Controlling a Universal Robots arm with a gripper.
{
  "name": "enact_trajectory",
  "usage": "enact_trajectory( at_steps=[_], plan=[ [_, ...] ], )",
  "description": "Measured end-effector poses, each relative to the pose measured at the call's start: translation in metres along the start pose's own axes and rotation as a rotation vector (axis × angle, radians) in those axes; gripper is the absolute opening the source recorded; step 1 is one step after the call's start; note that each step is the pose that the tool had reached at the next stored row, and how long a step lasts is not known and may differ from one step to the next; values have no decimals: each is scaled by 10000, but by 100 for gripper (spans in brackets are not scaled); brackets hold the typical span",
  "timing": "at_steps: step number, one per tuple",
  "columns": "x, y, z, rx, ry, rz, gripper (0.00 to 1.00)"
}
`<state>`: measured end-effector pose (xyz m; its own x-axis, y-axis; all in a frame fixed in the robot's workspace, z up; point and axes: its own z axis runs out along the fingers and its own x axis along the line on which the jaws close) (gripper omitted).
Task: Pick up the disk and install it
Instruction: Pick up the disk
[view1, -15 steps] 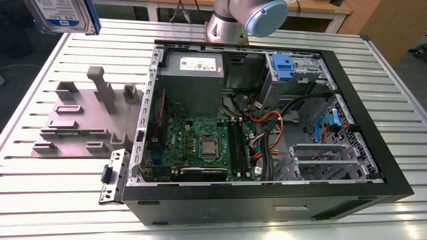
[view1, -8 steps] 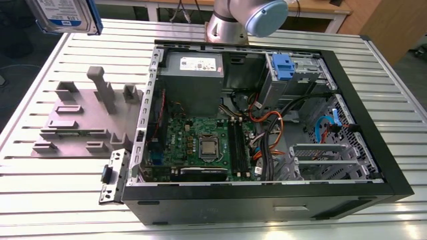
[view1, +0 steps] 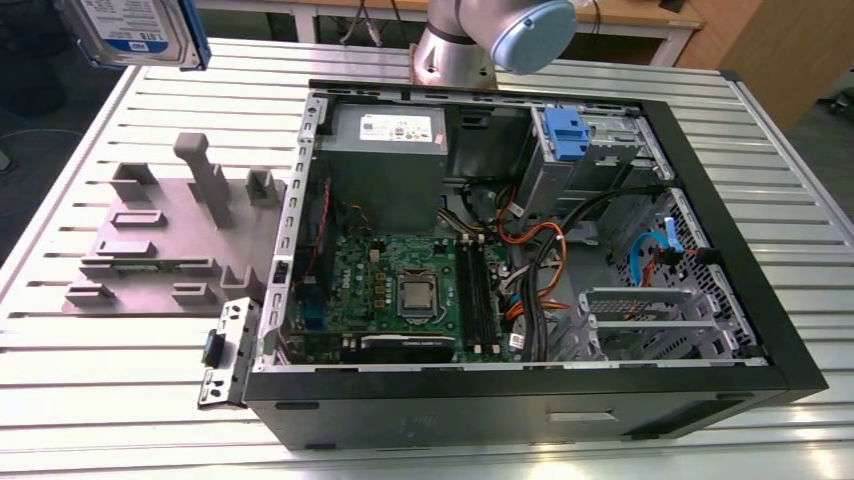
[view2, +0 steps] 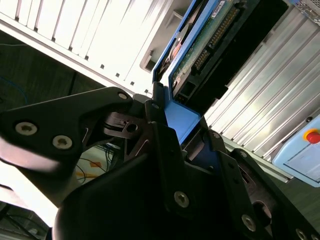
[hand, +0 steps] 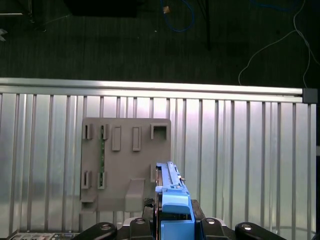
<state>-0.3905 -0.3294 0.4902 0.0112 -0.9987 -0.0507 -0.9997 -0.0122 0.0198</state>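
One disk (view2: 212, 32), held by one gripper (view2: 181, 125), up above the table.

The two black fingers (view2: 160, 127) are closed narrow on the blue plastic rail frame (hand: 176, 217) of the disk. The flat silver metal body stands out past the fingertips, with its green circuit board facing one finger. Beyond the fingertips one grey moulded fixture plate (hand: 125, 160) lies on the ribbed aluminium table (hand: 250, 150). One open black computer case (view1: 534, 250), with the motherboard and cables inside, stands well apart from the fingers. One red round button (view2: 311, 136) is off to the fingers' side.
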Motion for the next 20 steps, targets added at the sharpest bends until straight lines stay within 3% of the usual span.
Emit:
enact_trajectory(
  at_steps=[20],
  plan=[
    [1,-157,-4,-1,0,1,37]
  ],
)
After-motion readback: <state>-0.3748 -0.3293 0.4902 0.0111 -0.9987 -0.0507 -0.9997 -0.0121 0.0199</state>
